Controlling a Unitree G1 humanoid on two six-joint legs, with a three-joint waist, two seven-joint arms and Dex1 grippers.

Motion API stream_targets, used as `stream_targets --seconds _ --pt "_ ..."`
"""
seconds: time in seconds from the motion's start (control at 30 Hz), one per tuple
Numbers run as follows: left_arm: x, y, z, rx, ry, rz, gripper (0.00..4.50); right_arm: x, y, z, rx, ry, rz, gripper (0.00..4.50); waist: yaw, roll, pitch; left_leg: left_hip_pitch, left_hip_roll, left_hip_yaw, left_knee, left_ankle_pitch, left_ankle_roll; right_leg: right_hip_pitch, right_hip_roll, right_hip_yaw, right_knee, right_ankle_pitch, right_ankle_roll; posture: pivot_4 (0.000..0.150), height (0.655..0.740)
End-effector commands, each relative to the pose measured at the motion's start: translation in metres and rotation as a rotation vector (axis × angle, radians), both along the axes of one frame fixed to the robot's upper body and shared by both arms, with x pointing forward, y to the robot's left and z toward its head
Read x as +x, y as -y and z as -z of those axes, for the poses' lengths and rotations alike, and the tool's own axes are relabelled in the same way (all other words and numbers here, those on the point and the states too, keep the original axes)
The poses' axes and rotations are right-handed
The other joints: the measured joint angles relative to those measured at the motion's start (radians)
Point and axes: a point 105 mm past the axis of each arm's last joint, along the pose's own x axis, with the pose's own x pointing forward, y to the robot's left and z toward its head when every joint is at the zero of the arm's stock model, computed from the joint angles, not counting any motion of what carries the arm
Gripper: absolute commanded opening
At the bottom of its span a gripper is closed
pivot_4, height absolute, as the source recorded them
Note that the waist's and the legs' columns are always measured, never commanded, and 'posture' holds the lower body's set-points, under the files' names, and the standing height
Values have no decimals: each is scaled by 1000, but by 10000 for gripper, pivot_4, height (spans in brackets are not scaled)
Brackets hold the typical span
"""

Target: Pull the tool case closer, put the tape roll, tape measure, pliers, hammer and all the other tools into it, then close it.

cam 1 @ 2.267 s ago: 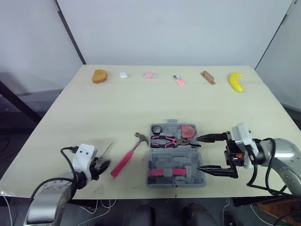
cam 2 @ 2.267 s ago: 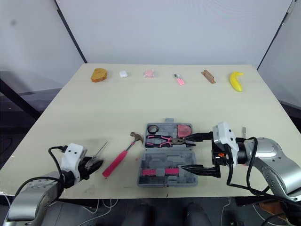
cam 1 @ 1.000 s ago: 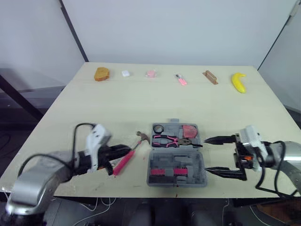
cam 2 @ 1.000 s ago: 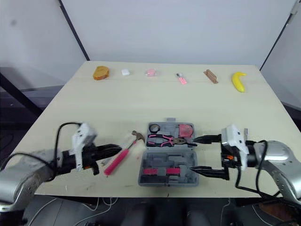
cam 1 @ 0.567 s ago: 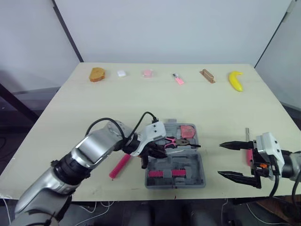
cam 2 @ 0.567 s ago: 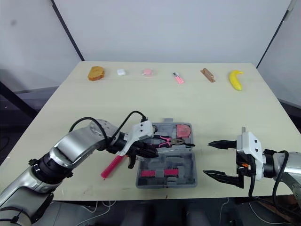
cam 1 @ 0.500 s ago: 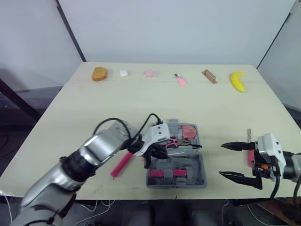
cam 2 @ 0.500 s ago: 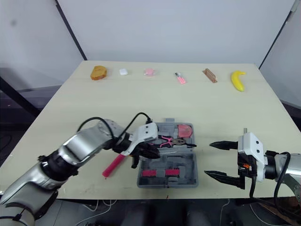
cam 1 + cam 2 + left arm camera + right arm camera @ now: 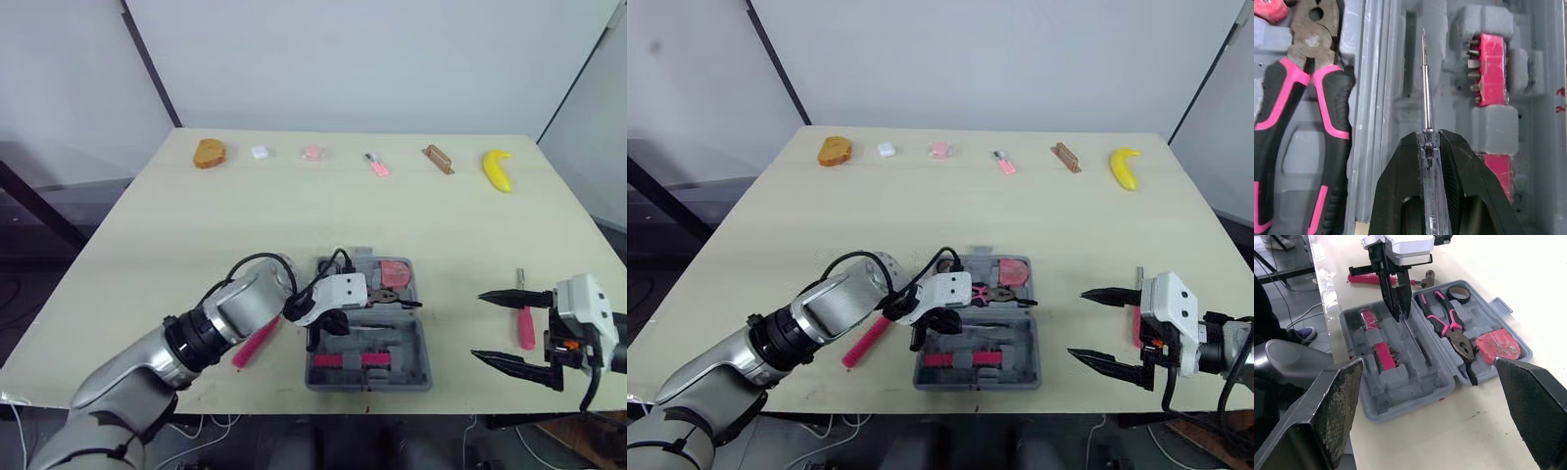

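Eye views: left gripper clamped on screwdriver over open tool case (pliers already seated); hammer outside, lower centre-left; right gripper gaping, empty.

lab | pale table, white walls, row of test objects

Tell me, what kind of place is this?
Probably a robot test lab: plain table, odd items like a banana lined along the far edge, and the left gripper holding a screwdriver over a tool case.

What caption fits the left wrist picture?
Left gripper holds a thin screwdriver over the open tool case beside pink pliers.
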Motion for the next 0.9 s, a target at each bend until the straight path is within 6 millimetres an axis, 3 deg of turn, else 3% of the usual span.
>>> stream_targets --seconds 0.03,0.43,0.9 --pt "5 7 -5 13 43 54 258 -3 -2 -9 -7 53 -2 45000 1 0 0 0 0 0 0 0 0 0 0 0 0 0 0 1500 7400" --pt "19 8 -5 83 122 119 258 -5 -4 -9 -8 56 9 45000 -2 0 0 0 0 0 1 0 0 0 0 0 1 0 0 1500 7400" --pt "16 22 -7 85 134 157 258 -9 -7 -7 -8 56 12 45000 8 0 0 0 0 0 2 0 0 2 0 -2 1 0 0 1500 7400"
